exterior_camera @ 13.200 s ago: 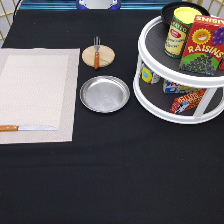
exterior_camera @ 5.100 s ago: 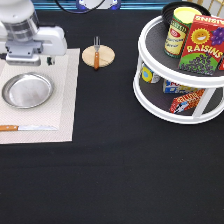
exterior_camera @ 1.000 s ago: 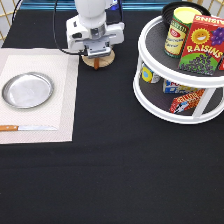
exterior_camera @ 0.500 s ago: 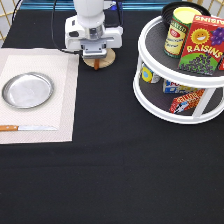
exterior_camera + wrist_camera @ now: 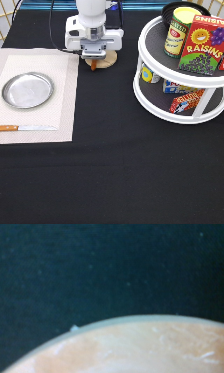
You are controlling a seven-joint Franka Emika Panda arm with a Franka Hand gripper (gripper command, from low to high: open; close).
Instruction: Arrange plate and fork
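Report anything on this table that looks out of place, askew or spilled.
Nothing spilled or damaged. The plate sits flat on the placemat, with the knife lying straight below it. The tool is down over the wooden disc, hiding most of the fork. The two-tier turntable holds its groceries upright.

Right under the hand now: the wooden disc (image 5: 150, 350), its pale tan face filling the near part of the shot. Its curved rim shows lighter than the top, with a tiny chip or speck on the edge. Beyond the rim, nothing but dark tablecloth (image 5: 100, 267), finely woven, with a few faint flecks. The disc lies flat on the cloth.
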